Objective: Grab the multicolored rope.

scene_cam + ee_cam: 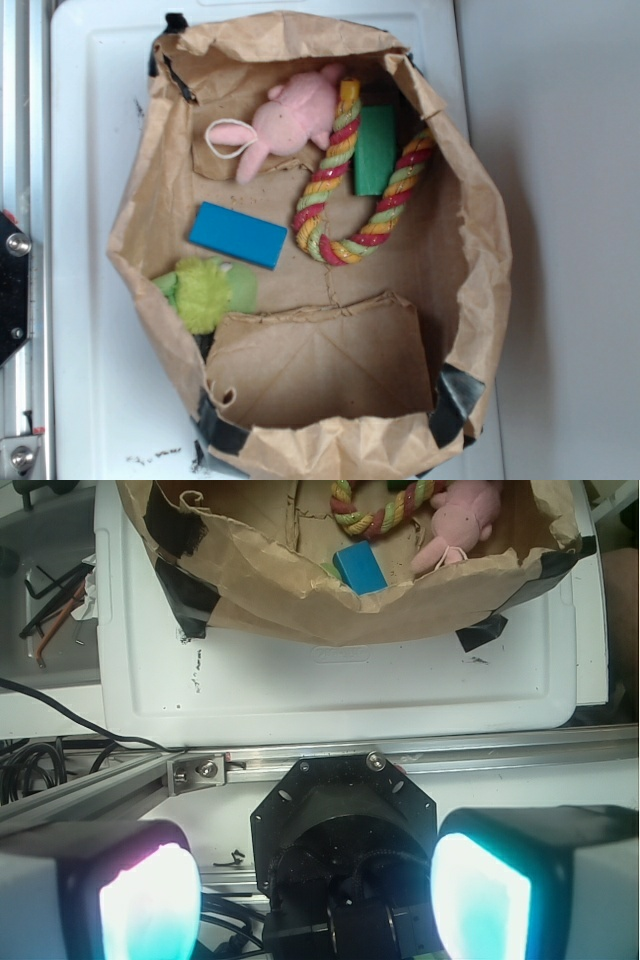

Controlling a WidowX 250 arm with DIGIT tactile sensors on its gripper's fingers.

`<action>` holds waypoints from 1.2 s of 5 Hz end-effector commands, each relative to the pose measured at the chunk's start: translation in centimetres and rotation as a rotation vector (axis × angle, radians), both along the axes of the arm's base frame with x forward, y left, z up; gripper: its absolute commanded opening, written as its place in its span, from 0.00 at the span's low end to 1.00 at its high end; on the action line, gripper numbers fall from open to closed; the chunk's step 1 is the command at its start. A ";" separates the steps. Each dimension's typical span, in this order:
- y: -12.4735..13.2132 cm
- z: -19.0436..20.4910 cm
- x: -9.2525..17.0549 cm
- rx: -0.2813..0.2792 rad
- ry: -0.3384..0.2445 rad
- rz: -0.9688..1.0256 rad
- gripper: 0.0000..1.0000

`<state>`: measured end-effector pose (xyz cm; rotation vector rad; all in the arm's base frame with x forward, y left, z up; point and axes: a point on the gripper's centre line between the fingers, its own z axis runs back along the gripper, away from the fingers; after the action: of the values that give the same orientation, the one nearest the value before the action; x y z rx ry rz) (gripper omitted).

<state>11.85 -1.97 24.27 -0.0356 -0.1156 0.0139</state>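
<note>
The multicolored rope [340, 245] is a thick twist of red, yellow-orange and light green strands, bent in a U inside the brown paper bag [480, 230]. In the wrist view only its bend [375, 518] shows, at the top edge past the bag's wall [350, 610]. My gripper [315, 890] is open, its two glowing pads [150, 900] wide apart with nothing between them. It hangs over the black robot base [345, 820], well short of the bag. The exterior view does not show the gripper.
In the bag with the rope lie a pink plush bunny [290, 120], a green block [376, 150], a blue block [237, 235] and a lime-green plush [205, 290]. The bag stands on a white top [90, 200]. An aluminium rail [300, 765] crosses between base and bag.
</note>
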 end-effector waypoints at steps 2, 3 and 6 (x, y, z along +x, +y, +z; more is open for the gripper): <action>2.2 -0.8 4.9 0.020 -0.010 0.106 1.00; 1.8 -0.9 6.7 0.040 -0.050 0.062 1.00; 2.9 -5.6 13.5 0.078 -0.116 0.008 1.00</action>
<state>25.01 0.52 17.60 0.0373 -0.1951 0.0017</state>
